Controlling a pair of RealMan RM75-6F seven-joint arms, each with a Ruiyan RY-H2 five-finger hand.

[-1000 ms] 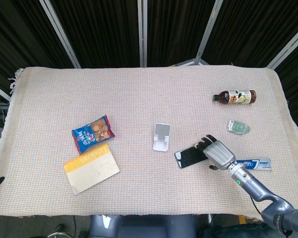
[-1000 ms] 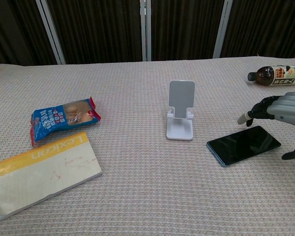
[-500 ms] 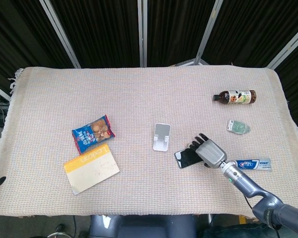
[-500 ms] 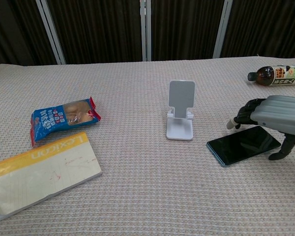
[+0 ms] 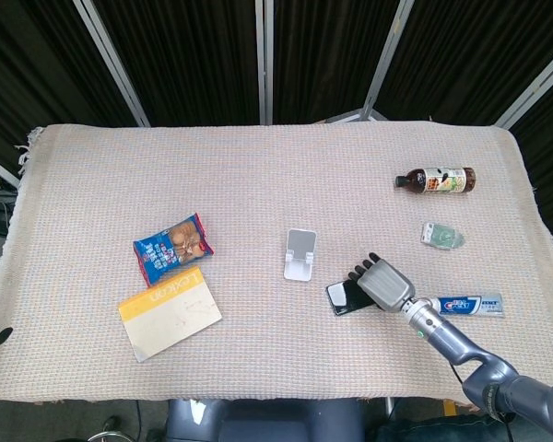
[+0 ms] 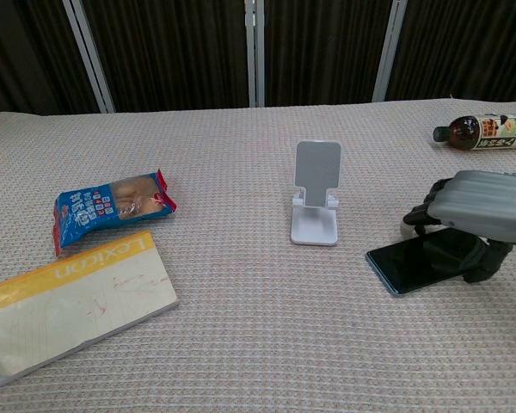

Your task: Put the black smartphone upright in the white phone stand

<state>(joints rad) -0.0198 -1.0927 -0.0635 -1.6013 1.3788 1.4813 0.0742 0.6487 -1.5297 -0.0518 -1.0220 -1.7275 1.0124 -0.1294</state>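
A: Where is the black smartphone?

B: Flat on the tabletop, toward the near edge and right of the middle, just right of the white phone stand and apart from it. The stand is upright with nothing in it.

A: How much of the phone shows?

B: Only the end nearest the stand. The right hand lies over the rest, palm down. From the chest view the hand's back sits above the phone, with dark fingers curled down at the phone's far edge and another dark part coming down at its near edge.

A: So is the phone pinched?

B: I cannot tell. The fingers sit on both sides of the phone, bent rather than spread wide, but whether they press on it is hidden under the hand. The phone looks flat on the cloth.

A: And the left hand?

B: Only a dark fingertip of it shows, at the head view's lower left edge.

A: What else is hard to make out?

B: The right arm is cut off at the head view's bottom right corner. Beside it lies a toothpaste tube, near the right edge. The small greenish packet above it is too small to read. The bottle lies on its side and is cut off by the chest view's right edge. Toward the left edge are a blue snack bag and a yellow-banded notebook.
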